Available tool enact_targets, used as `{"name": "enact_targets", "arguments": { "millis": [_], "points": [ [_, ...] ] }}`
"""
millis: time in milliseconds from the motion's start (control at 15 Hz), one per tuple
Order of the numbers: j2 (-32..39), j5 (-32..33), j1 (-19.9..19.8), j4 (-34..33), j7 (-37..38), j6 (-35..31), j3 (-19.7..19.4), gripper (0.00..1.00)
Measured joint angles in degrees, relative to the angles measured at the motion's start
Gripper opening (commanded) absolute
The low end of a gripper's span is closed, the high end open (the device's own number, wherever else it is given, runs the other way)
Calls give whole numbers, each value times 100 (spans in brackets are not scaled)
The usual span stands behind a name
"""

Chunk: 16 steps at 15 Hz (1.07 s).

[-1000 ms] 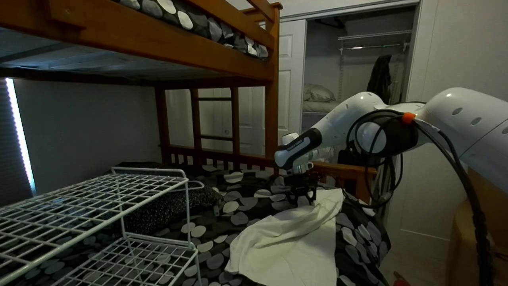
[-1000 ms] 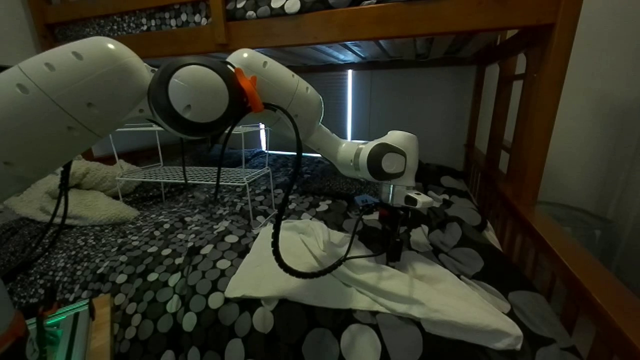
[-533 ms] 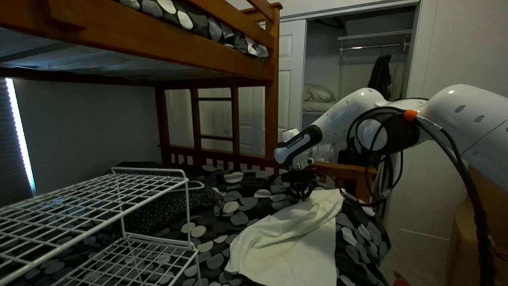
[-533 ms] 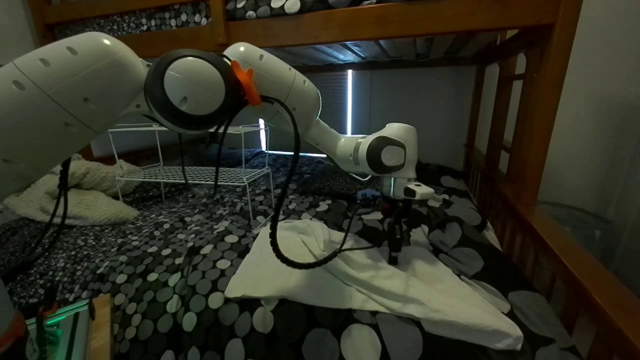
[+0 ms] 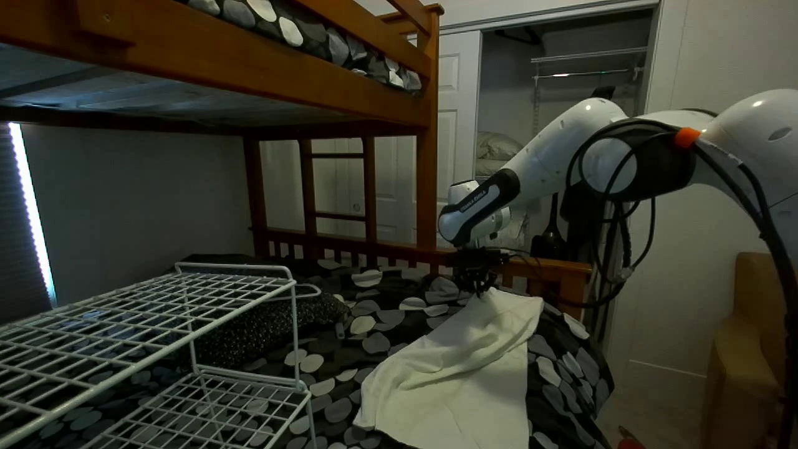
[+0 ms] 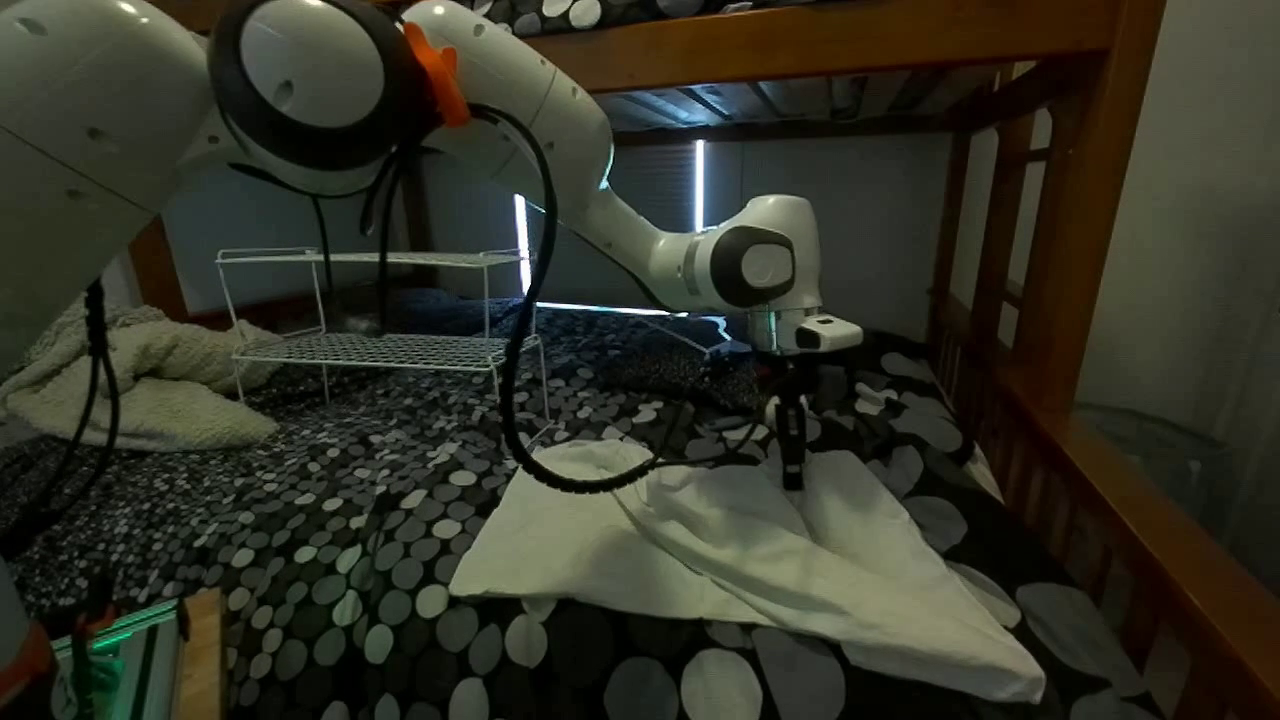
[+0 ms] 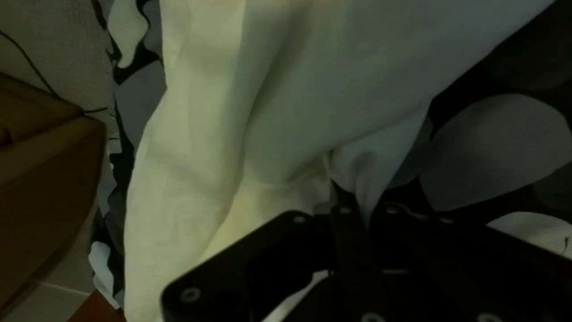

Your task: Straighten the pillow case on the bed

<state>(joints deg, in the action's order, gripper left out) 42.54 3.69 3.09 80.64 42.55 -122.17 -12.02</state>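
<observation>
The cream-white pillow case [image 5: 458, 380] lies wrinkled across the dark pebble-patterned lower bunk of the brown wooden bed [image 6: 830, 48]. My gripper [image 6: 793, 484] is over the edge of the cloth farther from the camera in that exterior view. In the wrist view, a narrow pinch of pillow case [image 7: 286, 103] runs up between the fingertips, so the gripper [image 7: 367, 217] is shut on it. Cloth around the pinch is drawn up into a small peak with folds falling away from it. The rest of the pillow case rests on the bedding, with a long diagonal crease.
A white wire rack [image 6: 400, 352] stands on the bed, and a dark speckled cushion [image 5: 268, 327] lies near it. Crumpled cream fleece [image 6: 180, 400] sits farther off. The upper bunk hangs overhead; a wooden side rail [image 6: 1150, 540] borders the mattress. A black cable [image 6: 515, 400] loops from the arm.
The jaws have closed on the pillow case. My gripper has risen, pulling up the pinched edge into a peak. The upper arm links have lifted too.
</observation>
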Motion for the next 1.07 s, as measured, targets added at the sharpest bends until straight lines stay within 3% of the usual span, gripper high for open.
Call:
{"name": "enact_targets", "arguments": {
  "millis": [333, 600, 867, 1067],
  "points": [
    [-937, 2, 9, 1095, 91, 292, -1, 1],
    [-1272, -39, -19, 1648, 279, 428, 13, 1],
    [-1187, -140, -154, 2000, 473, -933, 13, 4],
    [-1062, -141, -209, 2213, 476, -1403, 15, 4]
  ]
}}
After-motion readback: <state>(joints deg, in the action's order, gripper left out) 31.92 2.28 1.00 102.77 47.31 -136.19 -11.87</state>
